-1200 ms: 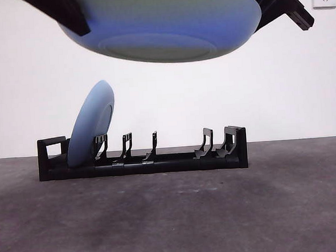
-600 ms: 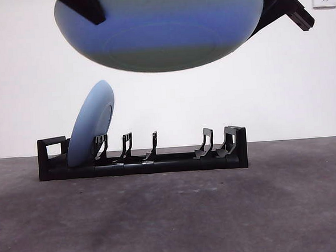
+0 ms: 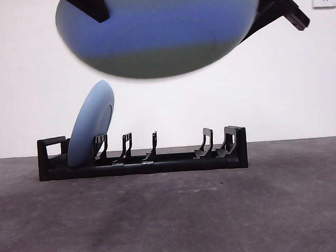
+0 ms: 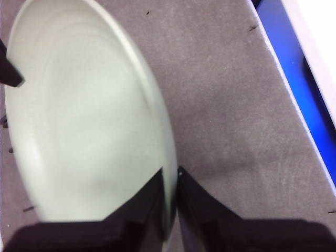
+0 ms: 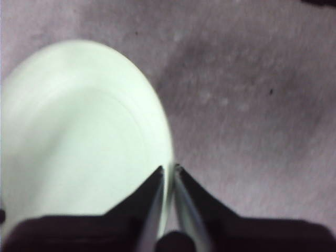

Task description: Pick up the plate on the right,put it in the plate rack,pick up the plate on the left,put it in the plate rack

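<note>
- I've got the held plate (image 3: pixel 159 35) up high in the front view: a smooth, glazed-looking surface, blue with a dark grey-green band along the bottom, blurred at the lower edge.
- Through the left wrist camera the same plate (image 4: pixel 84 121) reads as smooth and creamy, with faint concentric rings in the finish.
- The left gripper (image 4: pixel 170 194) looks like matt black plastic; the right gripper (image 5: pixel 169 181) looks the same, dull and dark.
- The racked plate (image 3: pixel 91 125) is smooth, bluish, lightly glossy.
- The plate rack (image 3: pixel 142 153) is black plastic with a slight shine on its dividers.
- The table (image 3: pixel 173 217) is grey, matt and rough-grained, like felt or coarse mat.
- The wall (image 3: pixel 302 83) behind is plain matt white.
</note>
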Robot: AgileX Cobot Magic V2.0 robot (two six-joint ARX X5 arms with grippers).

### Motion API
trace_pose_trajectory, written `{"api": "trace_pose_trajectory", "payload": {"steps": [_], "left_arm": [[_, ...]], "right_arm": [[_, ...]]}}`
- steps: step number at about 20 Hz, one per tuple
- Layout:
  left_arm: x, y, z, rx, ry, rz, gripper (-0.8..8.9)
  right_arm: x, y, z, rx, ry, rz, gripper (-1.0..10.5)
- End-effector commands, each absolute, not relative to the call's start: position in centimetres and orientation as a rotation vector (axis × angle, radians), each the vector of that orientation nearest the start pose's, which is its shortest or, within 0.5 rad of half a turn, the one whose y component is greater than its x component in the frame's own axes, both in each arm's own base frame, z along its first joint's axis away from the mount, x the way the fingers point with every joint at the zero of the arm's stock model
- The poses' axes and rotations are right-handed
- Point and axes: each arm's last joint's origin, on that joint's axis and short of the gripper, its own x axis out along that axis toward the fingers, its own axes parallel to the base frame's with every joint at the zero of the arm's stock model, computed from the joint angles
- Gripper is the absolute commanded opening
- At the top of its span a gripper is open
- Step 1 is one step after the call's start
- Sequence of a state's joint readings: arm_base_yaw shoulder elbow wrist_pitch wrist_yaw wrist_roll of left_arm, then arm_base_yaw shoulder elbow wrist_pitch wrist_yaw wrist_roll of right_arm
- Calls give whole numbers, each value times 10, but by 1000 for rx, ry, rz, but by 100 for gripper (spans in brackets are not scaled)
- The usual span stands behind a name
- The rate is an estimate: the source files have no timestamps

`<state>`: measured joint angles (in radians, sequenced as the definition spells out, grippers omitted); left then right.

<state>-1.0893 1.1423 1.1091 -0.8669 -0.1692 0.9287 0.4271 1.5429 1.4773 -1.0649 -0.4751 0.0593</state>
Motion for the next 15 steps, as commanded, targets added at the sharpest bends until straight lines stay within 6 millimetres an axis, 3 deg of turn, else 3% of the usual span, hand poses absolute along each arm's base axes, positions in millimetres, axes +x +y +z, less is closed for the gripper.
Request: {"api": "trace_pose_trajectory", "payload": {"steps": [1,5,8,12,15], "left_arm": [[105,-191,319,1313,344,-1213,-8],[104,-192,319,1260,347,-1241,-8],[108,-194,323,1197,324,-1218,-8],[131,-196,336,869,270,-1168,-8],[159,-192,350,585,204,-1099,-8]], "right_arm": [[267,134,342,84,1109,780,291],[264,129,366,80,1007,776,323],[256,119,397,51,886,714,322],[220,99,447,0,676,579,315],[189,86,466,3,597,573,314]]}}
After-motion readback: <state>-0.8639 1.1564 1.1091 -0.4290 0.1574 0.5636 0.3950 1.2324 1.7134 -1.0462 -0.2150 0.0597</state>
